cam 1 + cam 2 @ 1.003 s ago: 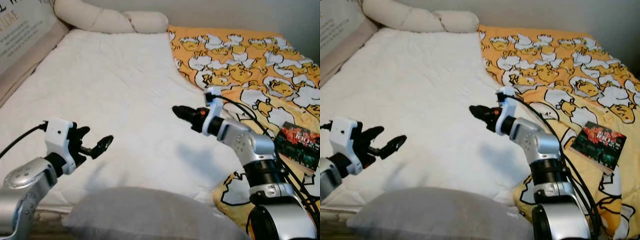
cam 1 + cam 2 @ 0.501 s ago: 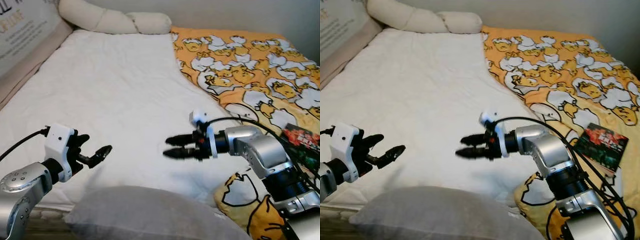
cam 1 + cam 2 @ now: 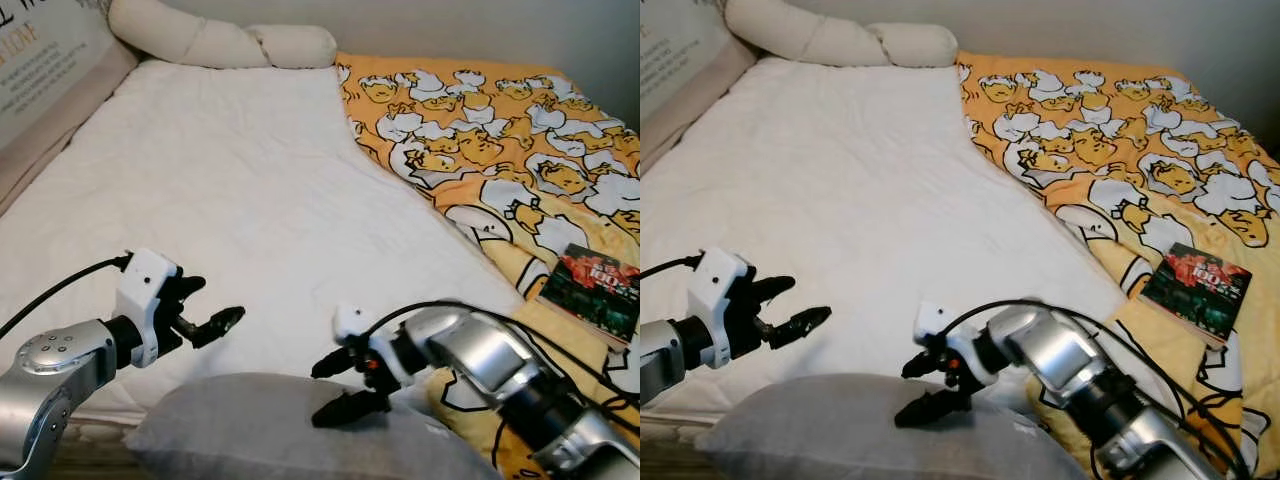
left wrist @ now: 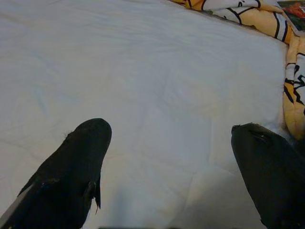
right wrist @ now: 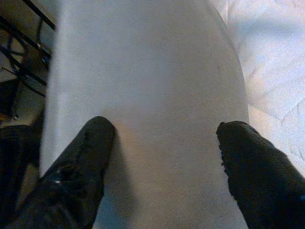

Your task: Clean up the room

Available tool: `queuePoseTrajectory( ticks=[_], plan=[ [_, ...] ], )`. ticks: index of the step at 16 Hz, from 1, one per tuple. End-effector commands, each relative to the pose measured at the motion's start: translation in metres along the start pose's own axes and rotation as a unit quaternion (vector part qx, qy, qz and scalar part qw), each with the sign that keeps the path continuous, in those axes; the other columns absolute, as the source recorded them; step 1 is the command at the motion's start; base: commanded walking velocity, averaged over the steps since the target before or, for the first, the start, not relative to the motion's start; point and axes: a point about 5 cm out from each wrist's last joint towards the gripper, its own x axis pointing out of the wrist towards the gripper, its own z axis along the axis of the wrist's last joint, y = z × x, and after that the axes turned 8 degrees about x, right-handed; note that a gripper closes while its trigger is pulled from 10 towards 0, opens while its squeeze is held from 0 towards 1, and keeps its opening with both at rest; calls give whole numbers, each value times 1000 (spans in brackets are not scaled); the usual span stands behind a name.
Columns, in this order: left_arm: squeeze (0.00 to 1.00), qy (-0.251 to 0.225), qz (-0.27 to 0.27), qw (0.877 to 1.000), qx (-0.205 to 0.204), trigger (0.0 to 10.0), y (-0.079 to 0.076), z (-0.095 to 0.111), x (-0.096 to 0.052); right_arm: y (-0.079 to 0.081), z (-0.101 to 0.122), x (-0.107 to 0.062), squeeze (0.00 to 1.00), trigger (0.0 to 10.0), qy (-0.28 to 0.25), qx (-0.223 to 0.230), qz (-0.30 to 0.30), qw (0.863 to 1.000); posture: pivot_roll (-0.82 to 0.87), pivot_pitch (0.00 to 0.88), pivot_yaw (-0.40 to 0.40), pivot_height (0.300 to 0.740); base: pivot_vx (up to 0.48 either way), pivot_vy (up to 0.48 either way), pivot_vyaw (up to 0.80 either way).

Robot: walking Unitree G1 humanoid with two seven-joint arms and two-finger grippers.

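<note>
A grey pillow (image 3: 250, 430) lies at the near edge of the bed, below both arms. My right gripper (image 3: 322, 393) hangs open right over the pillow's far edge, its lower finger touching or nearly touching the fabric. In the right wrist view the two black fingers (image 5: 81, 167) straddle the grey pillow (image 5: 147, 81) with nothing held. My left gripper (image 3: 212, 305) floats open above the white mattress (image 3: 220, 180), to the left of the pillow's top. Between its fingers the left wrist view has bare white sheet (image 4: 157, 95).
An orange duck-print blanket (image 3: 480, 120) covers the bed's right side, with a dark book (image 3: 598, 288) lying on it near the right edge. A long cream bolster (image 3: 220, 40) lies at the head. A lettered panel (image 3: 40, 60) borders the left side.
My right arm has swung down and toward me, from mid-mattress to the grey pillow's edge. The left gripper has shifted slightly to the right and stays open.
</note>
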Motion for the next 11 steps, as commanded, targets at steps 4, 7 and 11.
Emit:
queuePoseTrajectory(
  ticks=[4,7,11],
  plan=[
    [0,37,-35,999,17,10000,-3,-5,4,-9,-8,11,0,10000,85,-35,-16,996,-33,0,-6,740,0,0,0],
    [0,39,-46,998,17,10000,-5,-4,5,-9,-14,18,0,7765,106,-32,4,994,-29,0,-11,740,0,0,0],
    [0,46,-95,994,5,10000,-14,-5,2,-9,-23,20,0,0,128,-24,39,991,-26,0,-18,740,0,0,0]
  ],
)
